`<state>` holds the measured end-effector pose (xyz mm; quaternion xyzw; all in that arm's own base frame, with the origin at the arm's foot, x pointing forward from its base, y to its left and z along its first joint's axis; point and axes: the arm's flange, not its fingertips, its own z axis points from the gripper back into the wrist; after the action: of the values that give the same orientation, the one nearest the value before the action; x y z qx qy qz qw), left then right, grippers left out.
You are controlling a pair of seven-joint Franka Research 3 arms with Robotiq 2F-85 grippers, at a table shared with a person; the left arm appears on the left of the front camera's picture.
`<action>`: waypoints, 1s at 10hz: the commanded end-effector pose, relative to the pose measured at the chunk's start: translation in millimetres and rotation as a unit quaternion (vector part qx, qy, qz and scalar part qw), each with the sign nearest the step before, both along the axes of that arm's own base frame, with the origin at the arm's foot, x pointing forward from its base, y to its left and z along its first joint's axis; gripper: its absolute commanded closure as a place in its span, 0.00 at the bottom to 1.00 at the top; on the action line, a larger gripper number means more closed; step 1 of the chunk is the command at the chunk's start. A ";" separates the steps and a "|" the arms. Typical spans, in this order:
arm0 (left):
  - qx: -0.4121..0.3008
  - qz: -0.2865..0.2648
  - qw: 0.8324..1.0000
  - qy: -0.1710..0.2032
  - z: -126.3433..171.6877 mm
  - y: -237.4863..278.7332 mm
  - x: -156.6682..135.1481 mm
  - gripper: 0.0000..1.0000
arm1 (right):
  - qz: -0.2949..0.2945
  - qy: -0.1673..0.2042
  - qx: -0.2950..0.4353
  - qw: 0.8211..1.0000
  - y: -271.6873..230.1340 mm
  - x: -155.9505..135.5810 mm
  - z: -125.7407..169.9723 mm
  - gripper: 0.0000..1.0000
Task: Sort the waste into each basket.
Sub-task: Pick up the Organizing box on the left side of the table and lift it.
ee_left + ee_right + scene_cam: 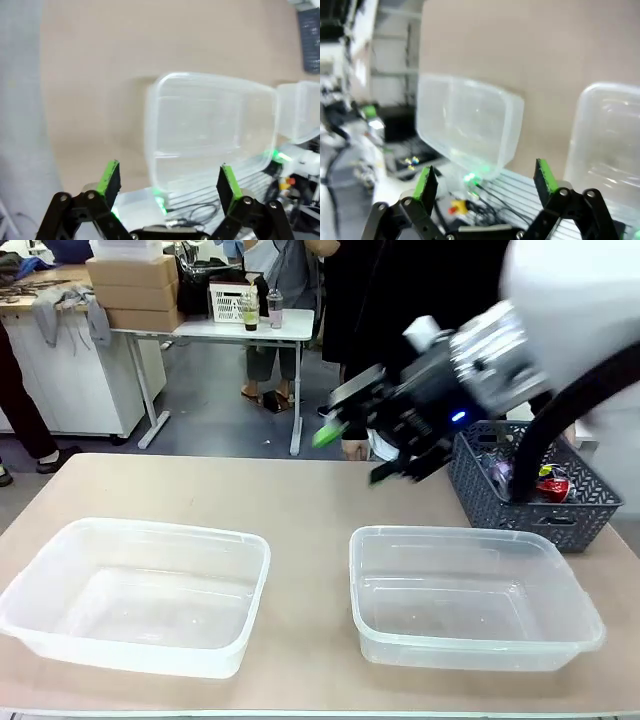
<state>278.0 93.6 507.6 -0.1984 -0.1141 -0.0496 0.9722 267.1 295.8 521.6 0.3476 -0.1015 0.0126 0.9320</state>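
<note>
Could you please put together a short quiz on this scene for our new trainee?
1. True or false: the left tub and the right tub both hold no waste.
2. Where does the red can lie? A: in the left tub. B: in the dark grey basket. C: in the right tub.
3. Fill the gap: the jaws of the right gripper, up over the table beside the dark grey basket, stand ___ with nothing between them.

Key: 1 true; 2 B; 3 open.
</note>
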 end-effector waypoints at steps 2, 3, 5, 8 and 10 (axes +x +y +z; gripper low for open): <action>0.015 -0.063 0.998 0.016 -42.7 -28.2 -8.7 0.00 | 0.152 0.019 -0.085 0.985 68.2 -31.6 -46.4 0.00; -0.007 -0.034 0.999 0.035 -55.4 -43.9 -0.2 0.00 | 0.197 0.066 -0.041 0.977 50.9 -26.9 -47.6 0.00; 0.027 -0.037 0.999 0.009 -6.0 -10.6 3.7 0.00 | 0.114 0.013 -0.068 0.991 67.5 -45.2 -39.7 0.00; 0.072 -0.005 0.996 0.053 -49.4 -51.4 27.4 0.00 | 0.128 0.114 -0.216 0.961 142.3 -63.7 -82.0 0.00; 0.121 -0.040 0.985 0.117 -108.6 -56.9 12.1 0.00 | 0.088 0.139 -0.247 0.955 177.1 -54.7 -109.4 0.00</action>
<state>322.6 47.0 455.3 -0.1233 -0.0185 -0.0733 0.9895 185.6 439.5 411.2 0.1479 0.0579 0.1061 0.9816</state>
